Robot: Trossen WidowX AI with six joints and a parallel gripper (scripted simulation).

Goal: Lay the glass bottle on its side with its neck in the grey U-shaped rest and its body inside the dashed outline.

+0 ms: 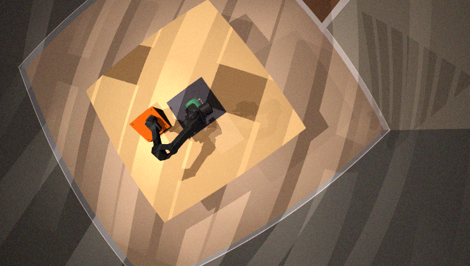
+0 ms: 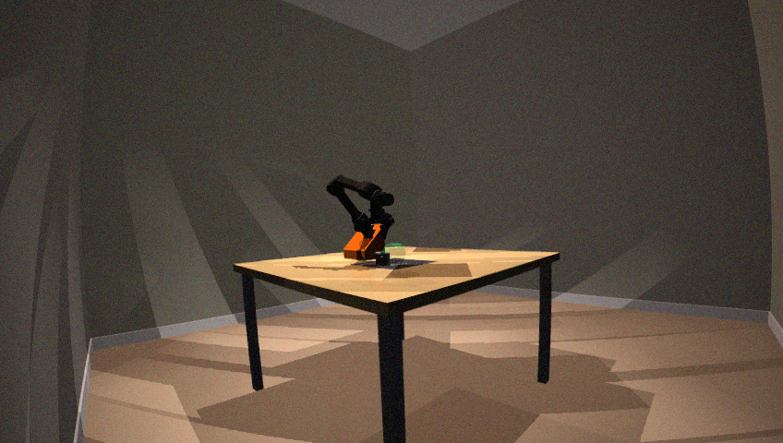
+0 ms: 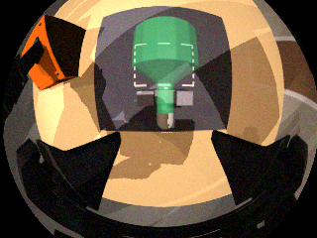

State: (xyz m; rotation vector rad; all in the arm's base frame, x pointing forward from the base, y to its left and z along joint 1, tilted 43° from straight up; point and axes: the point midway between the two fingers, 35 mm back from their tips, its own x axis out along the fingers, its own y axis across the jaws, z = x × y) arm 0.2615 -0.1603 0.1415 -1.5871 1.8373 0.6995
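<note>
The green glass bottle [image 1: 192,102] [image 2: 394,247] [image 3: 164,45] is seen lying on its side above the dark mat [image 1: 202,85] [image 2: 418,262] [image 3: 113,40], which is laid on the wooden surface [image 1: 270,131] [image 2: 330,277] [image 3: 258,74]. In the wrist view, the narrow neck is placed between the two raised sides of the grey rest [image 2: 382,256] [image 3: 184,98], and its tip is seen protruding past them. Whether the underside of the neck is touching the rest cannot be told.

The wide body is seen over the dashed outline [image 1: 199,100] [image 3: 192,84], part of which is visible through the green glass. The rounded far end is shown beyond the far dashed line in the wrist view; whether this is caused by the height of the body or by its placement cannot be settled.

The fingers are spread wide, with nothing pinched between them. The gripper [image 1: 192,111] [image 2: 382,223] [image 3: 166,137] is held above the surface in the exterior view, and the neck is left free of its grip. In the top view, much of the bottle is covered by the black arm [image 1: 181,138] [image 2: 351,189]. The orange base [image 1: 139,123] [image 2: 354,246] [image 3: 42,76] is placed beside the mat, apart from the bottle.
</note>
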